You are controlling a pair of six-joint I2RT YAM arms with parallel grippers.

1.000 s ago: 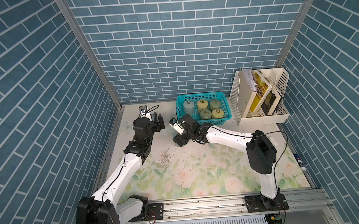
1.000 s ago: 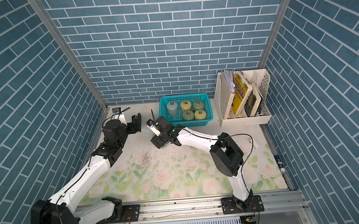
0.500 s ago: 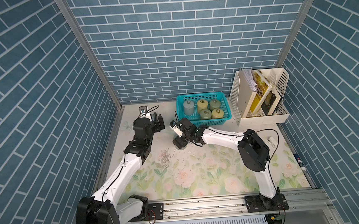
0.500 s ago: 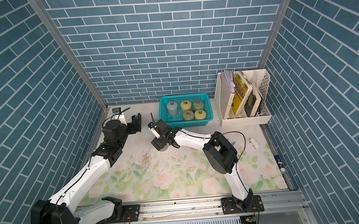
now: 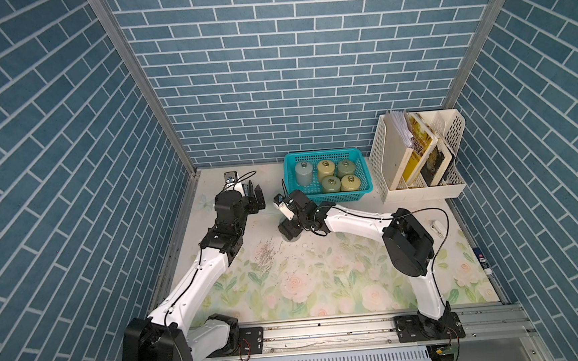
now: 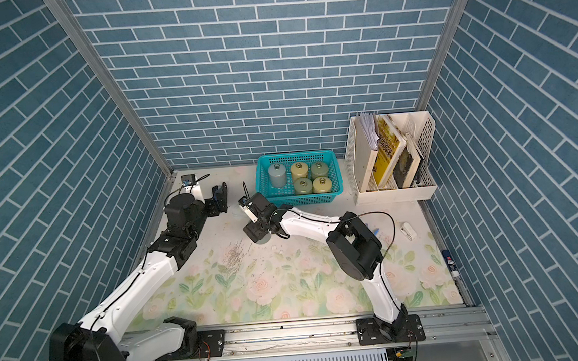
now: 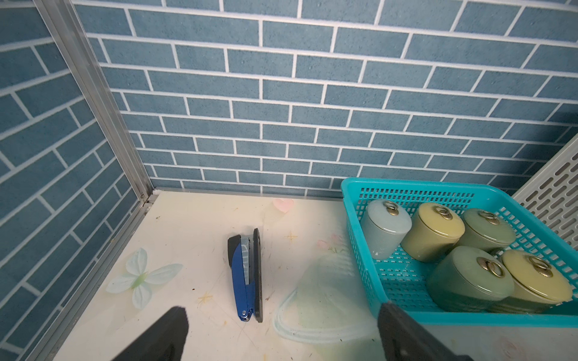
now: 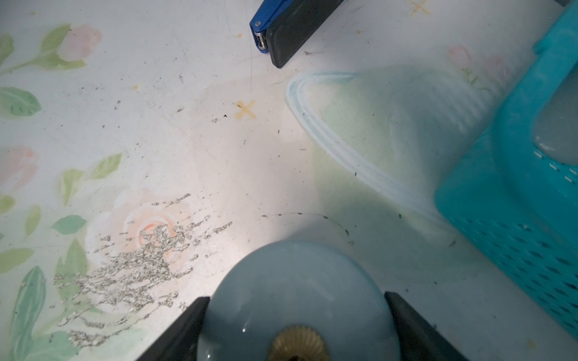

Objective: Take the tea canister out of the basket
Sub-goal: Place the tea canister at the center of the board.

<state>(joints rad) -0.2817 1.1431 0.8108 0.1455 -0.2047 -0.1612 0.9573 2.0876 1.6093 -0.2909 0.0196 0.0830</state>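
Grey-blue tea canister [image 8: 297, 300] upright on floral mat [image 8: 93, 140], brass knob on lid. Right gripper [image 8: 297, 328] fingers [image 8: 184, 331] flank lid on both sides; contact with lid unclear. Teal basket [image 8: 513, 200] just beside, apart from canister. Blue-black stapler [image 8: 287, 28] lies farther off. Worn grey scuffs on mat.
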